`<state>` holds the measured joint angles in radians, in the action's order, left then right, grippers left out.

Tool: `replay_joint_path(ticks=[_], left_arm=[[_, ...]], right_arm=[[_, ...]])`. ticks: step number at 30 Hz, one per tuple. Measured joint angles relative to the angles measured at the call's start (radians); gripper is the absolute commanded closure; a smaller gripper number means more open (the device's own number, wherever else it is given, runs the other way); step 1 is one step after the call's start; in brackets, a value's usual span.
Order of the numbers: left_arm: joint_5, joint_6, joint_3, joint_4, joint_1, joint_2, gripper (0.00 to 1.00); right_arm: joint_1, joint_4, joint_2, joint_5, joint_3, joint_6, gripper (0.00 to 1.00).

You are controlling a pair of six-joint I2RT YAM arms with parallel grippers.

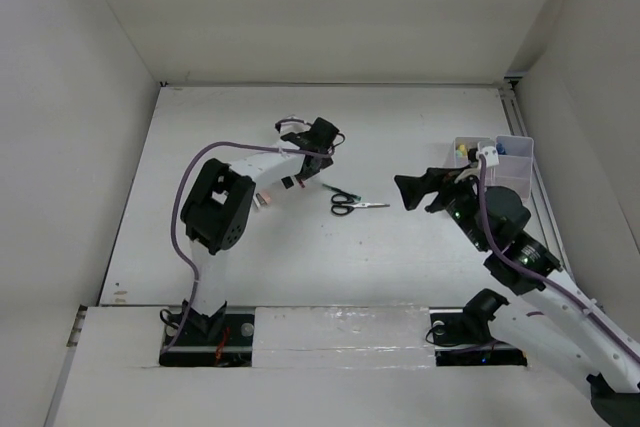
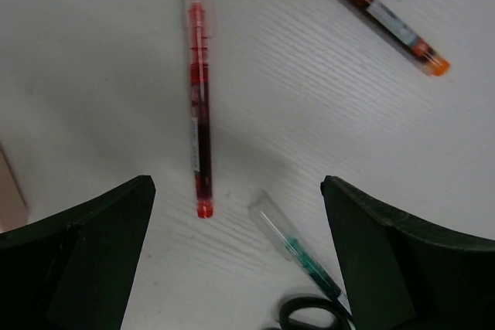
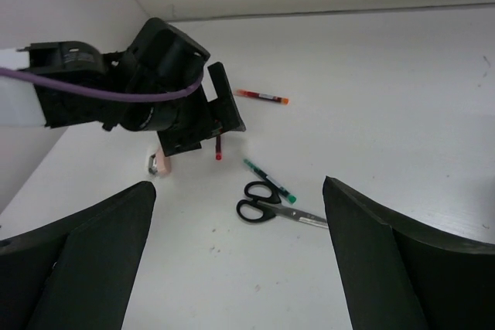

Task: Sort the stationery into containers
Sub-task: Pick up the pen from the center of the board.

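1. Left gripper (image 2: 236, 191) is spread wide and grasps nothing. Its two dark fingers (image 2: 100, 260) stand on either side of the near end of a red pen on the table (image 1: 400, 277).
2. Right gripper (image 3: 237, 187) is also spread wide and holds nothing. It hangs over bare table, well apart from the loose stationery, and faces the left arm.
3. One pair of black-handled scissors (image 3: 271, 210) lies flat and is the nearest loose item. Its handle loops point toward the left arm and its blades toward the right.
4. One small pink eraser (image 3: 158, 164) lies at about the same depth. It sits off to the left, beside the left arm.
5. One clear pen with green ink (image 2: 298, 249) lies just beyond the scissors. Its near tip is just beside the handle loops and may touch them; the view is too coarse to be sure.
6. Two red pens lie farther out. The first red pen (image 2: 199, 113) runs away from the left wrist camera, and its rounded end lies between the open fingers, nearer the left one.
7. One cluster of white bins (image 1: 515, 169) stands at the far right of the table, behind the right gripper. It seems to have three or four compartments, but the arm hides part of it. One yellow item (image 1: 460, 153) and one blue item (image 1: 501, 147) show inside.
8. The second red pen (image 2: 379, 13) has an orange end. It lies farthest out, set at a slant, well apart from the first.
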<state>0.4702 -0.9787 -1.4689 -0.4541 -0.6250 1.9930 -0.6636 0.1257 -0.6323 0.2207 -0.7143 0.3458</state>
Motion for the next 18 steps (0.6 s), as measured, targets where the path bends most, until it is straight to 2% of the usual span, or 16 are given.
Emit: replay_joint_path(ticks=[3,13,16,17,18], left_arm=[[-0.004,-0.019,0.002,-0.025,0.033,0.021,0.16],[-0.003,-0.065,0.002,-0.044,0.046,0.055,0.56],[0.007,-0.078,0.0,-0.055,0.043,0.059,0.59],[0.009,-0.084,0.0,-0.062,0.043,0.059,0.65],[0.011,-0.094,0.0,-0.066,0.043,0.059,0.67]], right_arm=[[0.0,0.002,0.021,-0.032,0.022,0.01,0.05],[0.0,0.01,0.024,-0.08,0.044,0.018,0.07],[0.0,0.01,0.024,-0.08,0.044,0.018,0.07],[0.0,0.01,0.024,-0.08,0.044,0.018,0.07],[0.0,0.01,0.024,-0.08,0.044,0.018,0.07]])
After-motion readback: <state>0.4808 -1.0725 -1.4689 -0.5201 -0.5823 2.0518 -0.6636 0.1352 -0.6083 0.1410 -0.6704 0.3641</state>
